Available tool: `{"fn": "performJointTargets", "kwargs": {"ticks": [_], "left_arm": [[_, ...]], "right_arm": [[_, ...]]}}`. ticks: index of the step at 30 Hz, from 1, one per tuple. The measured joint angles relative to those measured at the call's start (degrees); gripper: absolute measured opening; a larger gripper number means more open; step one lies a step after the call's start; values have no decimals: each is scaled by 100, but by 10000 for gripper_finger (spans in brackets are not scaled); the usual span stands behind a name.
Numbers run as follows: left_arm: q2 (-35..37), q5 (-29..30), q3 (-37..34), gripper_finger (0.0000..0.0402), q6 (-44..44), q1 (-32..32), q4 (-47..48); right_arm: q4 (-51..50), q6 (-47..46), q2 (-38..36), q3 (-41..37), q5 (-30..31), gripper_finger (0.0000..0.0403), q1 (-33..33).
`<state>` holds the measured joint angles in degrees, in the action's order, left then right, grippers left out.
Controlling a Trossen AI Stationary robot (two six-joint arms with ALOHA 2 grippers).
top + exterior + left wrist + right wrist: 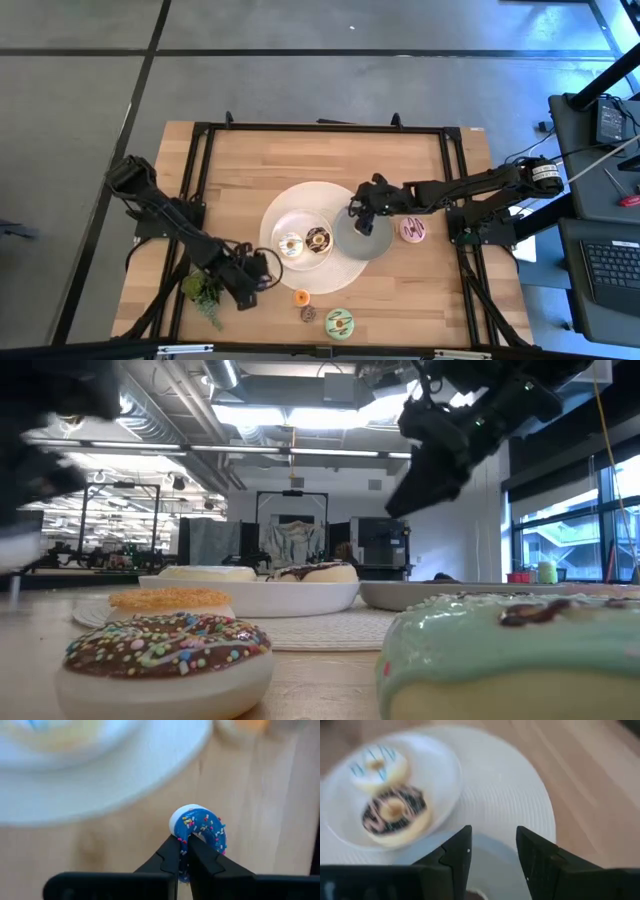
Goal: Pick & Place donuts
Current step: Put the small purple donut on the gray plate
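Note:
My left gripper is near the table's front left, beside the white mat, shut on a small blue-iced donut with sprinkles. My right gripper hovers open over the grey dish, with nothing between its fingers. A white dish on the mat holds a white-iced donut and a chocolate one. On the bare wood lie a pink donut, an orange mini, a brown mini and a green donut. My left gripper pinches the near part of the blue donut's ring between its two fingertips. One finger is on the white underside and the other on the iced face. The donut stands on edge beyond the fingertips. Whether it still touches the wood, I cannot tell.
A small green plant lies by the left arm near the front left corner. Black frame rails run along the table's left, far and right sides. Bare wood lies between the mat and the far rail.

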<state>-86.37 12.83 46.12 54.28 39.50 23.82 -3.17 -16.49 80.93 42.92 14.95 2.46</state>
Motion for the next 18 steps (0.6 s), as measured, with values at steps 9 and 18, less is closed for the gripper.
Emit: {"fn": "performJointTargets", "kwargs": {"ticks": [9, 18], "left_arm": [[371, 2400, 1, 19, -1837, -623, -1660], [-26, 4749, -1, 23, -3659, -1498, -3601]], "right_arm": [[1040, 1012, 0, 0, -290, 156, 77], [2184, 1993, 0, 0, -135, 156, 541]]}}
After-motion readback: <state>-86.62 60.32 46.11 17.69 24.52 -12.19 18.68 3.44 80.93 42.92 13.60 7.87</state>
